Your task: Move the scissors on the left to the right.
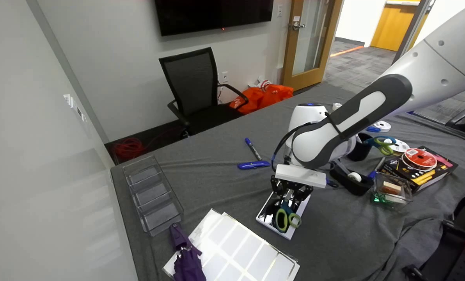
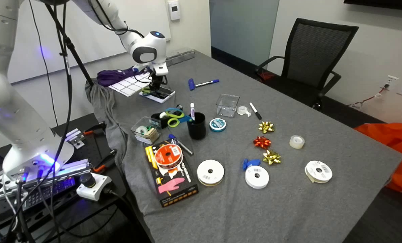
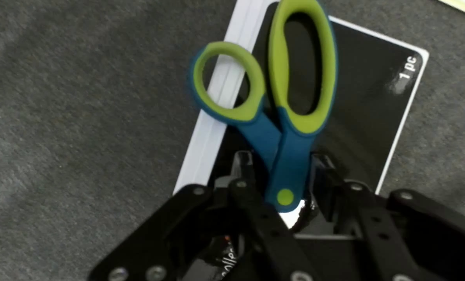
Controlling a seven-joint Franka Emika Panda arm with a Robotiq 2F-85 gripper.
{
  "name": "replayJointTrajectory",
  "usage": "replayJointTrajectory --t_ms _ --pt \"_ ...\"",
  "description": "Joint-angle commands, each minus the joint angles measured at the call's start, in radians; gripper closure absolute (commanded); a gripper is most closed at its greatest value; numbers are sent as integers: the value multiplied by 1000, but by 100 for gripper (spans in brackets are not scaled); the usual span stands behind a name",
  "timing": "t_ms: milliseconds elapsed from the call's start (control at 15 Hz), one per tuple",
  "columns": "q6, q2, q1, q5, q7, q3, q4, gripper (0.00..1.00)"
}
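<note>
The scissors (image 3: 297,152) with green loops lie on a black box (image 3: 369,97) with a white edge, and the gripper (image 3: 281,164) sits over their blue neck. In the wrist view, from the middle of that neck, the larger loop points to 12 o'clock and the smaller to 11, across the white edge; the blades are mostly hidden. The fingers (image 3: 242,160) are spread apart around the neck: the one at 9 o'clock leaves a gap, while for the one at 3 o'clock I cannot tell whether it touches.

By my reading, the step in hand is lining up the grasp, with no hold taken yet. The next move calls for bringing the fingers together squarely across the neck, then a straight lift that leaves the box on the table (image 1: 345,234). The carry to the right comes after; the task names only a side, not a spot. In an exterior view, a black cup (image 2: 197,131) holding another pair of scissors (image 2: 185,119) stands at about 4 o'clock from the box, so a path that way probably wants some height.
</note>
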Motion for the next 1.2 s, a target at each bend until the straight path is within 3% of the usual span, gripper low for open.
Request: replayJointTrajectory --t_ms 0,67,1133 --pt "17 34 20 12 15 -15 28 89" --pt "15 35 20 11 20 -16 30 95" --pt "-56 -97 -13 40 78 -18 27 93"
